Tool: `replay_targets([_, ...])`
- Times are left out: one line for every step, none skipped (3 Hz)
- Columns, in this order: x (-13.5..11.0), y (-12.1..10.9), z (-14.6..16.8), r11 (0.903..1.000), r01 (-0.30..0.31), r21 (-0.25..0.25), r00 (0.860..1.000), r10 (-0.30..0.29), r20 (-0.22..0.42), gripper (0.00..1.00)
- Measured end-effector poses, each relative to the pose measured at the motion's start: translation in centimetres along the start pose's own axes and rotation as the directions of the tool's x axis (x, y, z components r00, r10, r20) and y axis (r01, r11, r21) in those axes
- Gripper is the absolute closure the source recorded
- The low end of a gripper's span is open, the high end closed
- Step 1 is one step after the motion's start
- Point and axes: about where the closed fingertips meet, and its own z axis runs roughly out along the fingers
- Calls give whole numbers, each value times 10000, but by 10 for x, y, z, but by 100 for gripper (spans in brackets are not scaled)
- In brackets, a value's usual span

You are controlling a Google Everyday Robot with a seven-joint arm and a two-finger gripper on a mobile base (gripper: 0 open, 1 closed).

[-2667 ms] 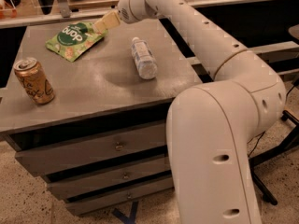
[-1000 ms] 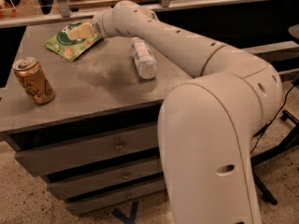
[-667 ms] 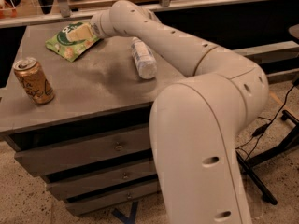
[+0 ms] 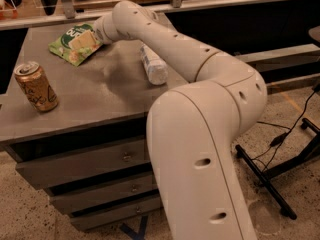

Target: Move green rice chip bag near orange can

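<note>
The green rice chip bag (image 4: 66, 47) lies at the far left of the grey table top (image 4: 100, 106). The orange can (image 4: 36, 87) stands upright near the table's front left edge, well in front of the bag. My gripper (image 4: 89, 38) is at the bag's right end, over or against it, with the arm reaching in from the right across the table. The gripper covers part of the bag's right side.
A clear plastic bottle with a white label (image 4: 153, 65) lies on its side mid-table, just under my arm. The table has drawers (image 4: 85, 164) below its front. A black stand's legs and cables (image 4: 270, 179) lie on the floor at right.
My arm has swung left, and the gripper went from beside the bag's right corner onto its right end. The bag, can and bottle have barely shifted.
</note>
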Motion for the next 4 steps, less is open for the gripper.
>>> replay_targets([8, 1, 7, 10000, -79, 51, 9995, 80, -303, 0])
replay_targets([22, 4, 14, 9998, -129, 153, 9972, 140, -733, 0])
replay_targets([29, 3, 16, 9993, -11, 374, 9950, 48, -998, 18])
replay_targets([32, 3, 16, 9985, 116, 536, 9938, -56, -1107, 42])
